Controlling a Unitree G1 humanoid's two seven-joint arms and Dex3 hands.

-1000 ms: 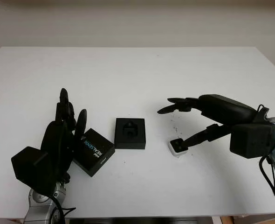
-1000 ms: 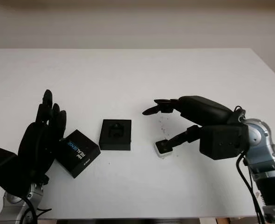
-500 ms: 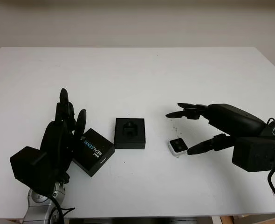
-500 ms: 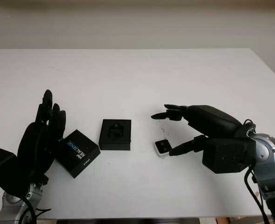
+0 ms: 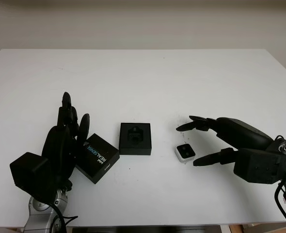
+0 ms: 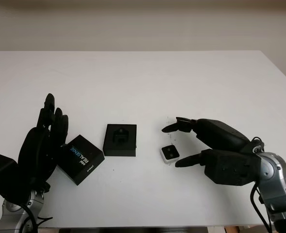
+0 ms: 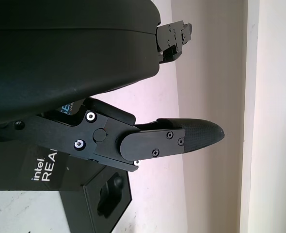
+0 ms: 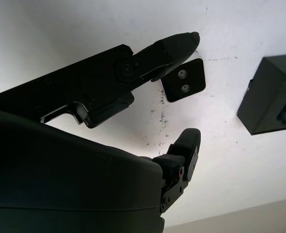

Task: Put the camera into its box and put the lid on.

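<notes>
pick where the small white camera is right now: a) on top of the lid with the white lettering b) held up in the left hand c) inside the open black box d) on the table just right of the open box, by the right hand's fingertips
d: the camera lies on the table to the right of the open box, close to the open right hand and not grasped by it.

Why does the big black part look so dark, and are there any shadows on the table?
Right wrist view: the right robot hand shell is close and unlit. Left eye view: soft light, faint shadows beside the box and camera.
</notes>
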